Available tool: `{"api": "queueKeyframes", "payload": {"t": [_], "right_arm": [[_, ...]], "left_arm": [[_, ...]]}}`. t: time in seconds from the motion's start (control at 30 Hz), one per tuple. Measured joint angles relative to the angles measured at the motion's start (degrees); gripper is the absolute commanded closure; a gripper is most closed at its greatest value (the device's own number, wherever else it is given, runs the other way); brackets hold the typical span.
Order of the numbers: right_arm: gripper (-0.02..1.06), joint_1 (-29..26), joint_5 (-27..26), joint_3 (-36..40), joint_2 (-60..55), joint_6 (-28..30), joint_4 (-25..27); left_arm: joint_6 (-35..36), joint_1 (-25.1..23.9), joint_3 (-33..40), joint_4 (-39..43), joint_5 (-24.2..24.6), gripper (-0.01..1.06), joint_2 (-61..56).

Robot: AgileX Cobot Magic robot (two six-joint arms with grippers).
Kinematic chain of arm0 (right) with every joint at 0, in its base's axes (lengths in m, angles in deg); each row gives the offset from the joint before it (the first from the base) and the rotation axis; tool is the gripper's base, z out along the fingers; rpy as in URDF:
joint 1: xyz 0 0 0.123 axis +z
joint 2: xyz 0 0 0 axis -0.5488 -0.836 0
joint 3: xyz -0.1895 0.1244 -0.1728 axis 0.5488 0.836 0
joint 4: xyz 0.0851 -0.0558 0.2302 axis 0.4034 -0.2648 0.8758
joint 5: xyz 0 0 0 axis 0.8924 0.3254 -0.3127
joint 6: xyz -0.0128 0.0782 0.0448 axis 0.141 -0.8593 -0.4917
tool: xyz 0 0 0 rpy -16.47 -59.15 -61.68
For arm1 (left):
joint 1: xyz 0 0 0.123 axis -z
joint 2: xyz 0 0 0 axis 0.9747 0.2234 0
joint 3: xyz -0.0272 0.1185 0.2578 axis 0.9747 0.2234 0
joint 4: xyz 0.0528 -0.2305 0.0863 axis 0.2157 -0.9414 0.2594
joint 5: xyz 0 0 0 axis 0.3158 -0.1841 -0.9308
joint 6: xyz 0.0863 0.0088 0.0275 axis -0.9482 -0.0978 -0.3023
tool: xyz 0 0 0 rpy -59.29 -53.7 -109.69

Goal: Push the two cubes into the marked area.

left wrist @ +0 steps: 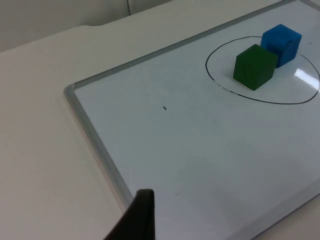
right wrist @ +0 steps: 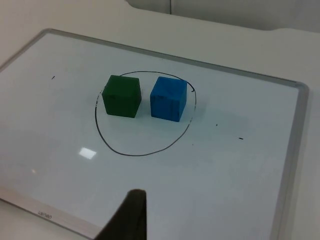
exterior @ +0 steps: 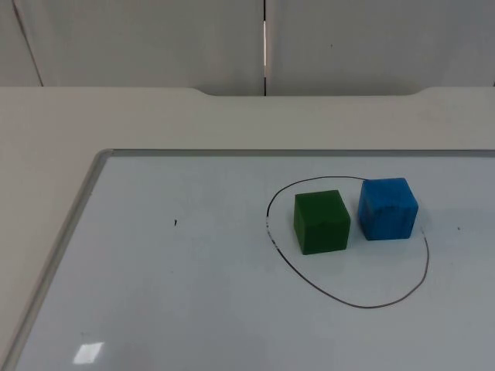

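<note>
Jaws on the left and on the right each hung over a near rim of the board, and I cannot tell whether either pair stood apart or together.

Ahead of the left jaws ran the flat glossy whiteboard with a thin grey metal frame, lying on the matte off-white surface. A wide stretch of bare board lay open before the hand-drawn black oval line.

Inside that oval, well ahead of both pairs of jaws, sat the matte green cube with sharp corners and the blue cube with a streaked face. They were side by side with a narrow gap between them. The green one stood close to the line. The blue one's far edge met the line. From the right jaws the cubes were nearer, with open board inside the oval on the near side.
</note>
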Motion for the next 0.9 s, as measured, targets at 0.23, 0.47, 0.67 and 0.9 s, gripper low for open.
{"api": "queueKeyframes", "payload": {"t": [0.23, 0.47, 0.67, 0.9], "right_arm": [[0.0, 0.0, 0.0, 0.0, 0.0, 0.0, 0.0], [0.0, 0.0, 0.0, 0.0, 0.0, -0.27, 0.0], [0.0, 0.0, 0.0, 0.0, 0.0, -0.4, 0.0], [0.0, 0.0, 0.0, 0.0, 0.0, -0.4, 0.0]], "left_arm": [[0.0, 0.0, 0.0, 0.0, 0.0, 0.0, 0.0], [0.0, 0.0, 0.0, 0.0, 0.0, 0.0, 0.0], [0.0, 0.0, 0.0, 0.0, 0.0, 0.0, 0.0], [0.0, -2.38, 0.0, 0.0, 0.0, 0.0, 0.0]]}}
